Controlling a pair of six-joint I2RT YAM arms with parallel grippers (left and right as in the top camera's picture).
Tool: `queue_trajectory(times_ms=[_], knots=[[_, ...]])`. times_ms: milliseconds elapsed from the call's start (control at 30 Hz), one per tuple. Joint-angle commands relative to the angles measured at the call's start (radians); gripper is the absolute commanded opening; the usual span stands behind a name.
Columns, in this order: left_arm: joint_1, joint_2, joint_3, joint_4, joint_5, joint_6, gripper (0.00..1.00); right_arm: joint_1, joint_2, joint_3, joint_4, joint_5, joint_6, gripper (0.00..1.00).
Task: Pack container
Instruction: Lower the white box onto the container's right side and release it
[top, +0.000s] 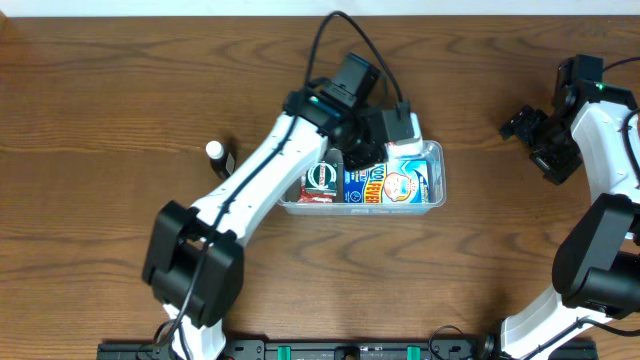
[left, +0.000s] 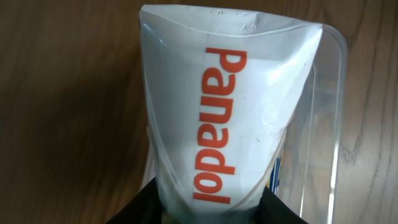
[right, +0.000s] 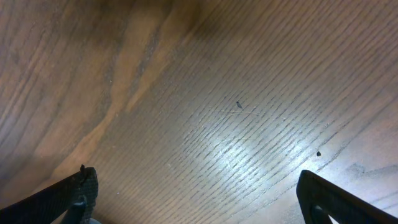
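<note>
The left gripper (left: 211, 208) clamped a smooth white Panadol packet (left: 217, 118), pinched flat at its far end, over the clear, round-cornered plastic tub (left: 333, 112), perhaps touching its rim. Beyond, the right gripper (right: 193, 193) gaped above the grained wooden table (right: 217, 93).

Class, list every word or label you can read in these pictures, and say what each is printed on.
"Panadol": orange-red letters on the white pack in the left hand.
The blue-and-white box in the container: print too small to read.
The round dark item beside it: label unreadable.
</note>
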Motion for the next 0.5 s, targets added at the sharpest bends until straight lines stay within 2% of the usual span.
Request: queue_trajectory(times_ms=[0, 400, 467], knots=[[-0.021, 0.044, -0.007, 0.012, 0.011, 0.010, 0.37, 0.001, 0.007, 0.008, -0.001, 0.004, -0.011, 0.99], [-0.047, 0.127, -0.007, 0.019, 0.011, 0.010, 0.38, 0.001, 0.007, 0.008, 0.000, 0.004, -0.010, 0.99], [-0.047, 0.127, -0.007, 0.019, 0.011, 0.010, 0.44, 0.001, 0.007, 0.008, 0.000, 0.004, -0.010, 0.99]])
